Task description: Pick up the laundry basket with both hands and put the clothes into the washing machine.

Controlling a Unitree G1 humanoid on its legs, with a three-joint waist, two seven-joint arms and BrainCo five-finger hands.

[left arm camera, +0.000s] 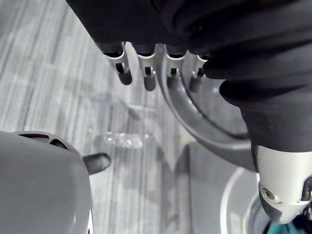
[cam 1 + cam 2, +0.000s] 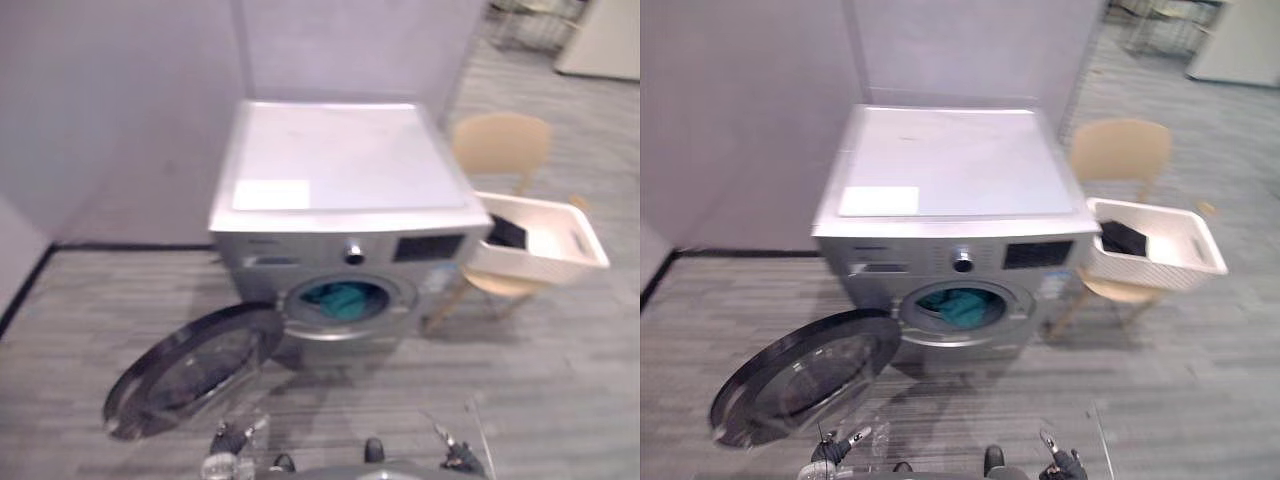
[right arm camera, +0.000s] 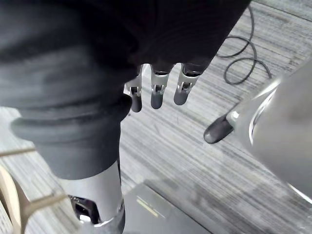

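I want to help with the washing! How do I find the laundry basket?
Find the big silver washing machine with its round door open. Beside it, on the robot's right, stands a tan chair, and the basket sits on its seat. It is the only white tub there, with a dark cloth inside.

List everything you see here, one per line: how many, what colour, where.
washing machine: one, silver, centre, against the wall
door: one, dark-rimmed glass, swung open to the left
clothes: one bundle, teal, inside the washing machine
laundry basket: one, white, on the chair
garment: one, dark, inside the laundry basket
chair: one, beige, right of the washing machine
left hand: one, silver and dark, open, above the floor near the door
right hand: one, silver and dark, open, above the floor
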